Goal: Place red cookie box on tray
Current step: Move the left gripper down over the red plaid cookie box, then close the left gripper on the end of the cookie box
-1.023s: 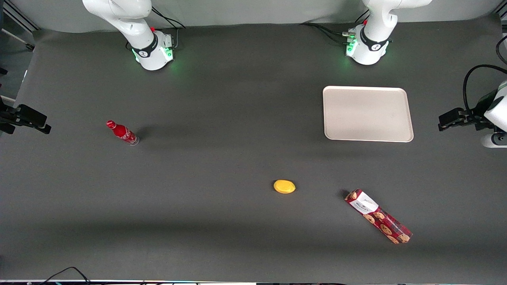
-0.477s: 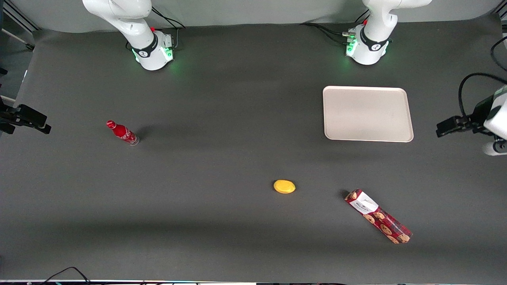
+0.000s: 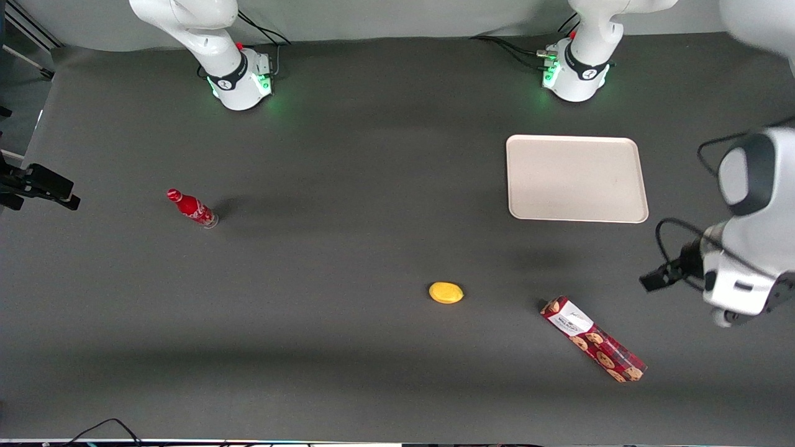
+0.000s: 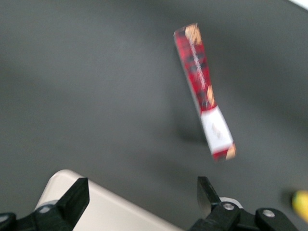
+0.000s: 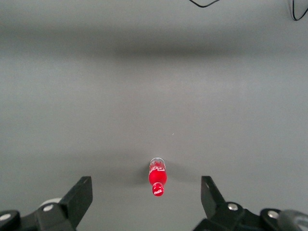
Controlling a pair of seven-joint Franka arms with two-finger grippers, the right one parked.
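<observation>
Left arm's hand (image 4: 139,204) is up in the air, empty, fingers (image 4: 76,197) spread wide, at the working arm's end of the counter (image 3: 348,347). Not on the box yet

Red cookie box (image 3: 593,339) lies flat on the counter, nearer the front camera than the tray (image 3: 576,179) and well apart from it. Tray has nothing on it. Nothing touching the box

Key relation: the wrist camera shows the box (image 4: 204,91) ahead of the spread fingers with open counter between, and a tray corner (image 4: 98,207) just under the hand. So the hand sits roughly between tray and box, and the box is toward the front camera from it

Long axis: box runs diagonal in the front view, white-label end pointing toward the tray and the yellow object (image 3: 446,292), cookie-print end nearest the front camera and the working arm's end. In the wrist view the axis is only slightly off straight-ahead, so the finger gap already lies roughly across the narrow width. My read: small wrist yaw, then travel out and descend mid-length

Risk, as a guess: grabbing near one end would let a long box droop or twist on lift

Red soda bottle (image 3: 192,208) is off at the parked arm's end, irrelevant
</observation>
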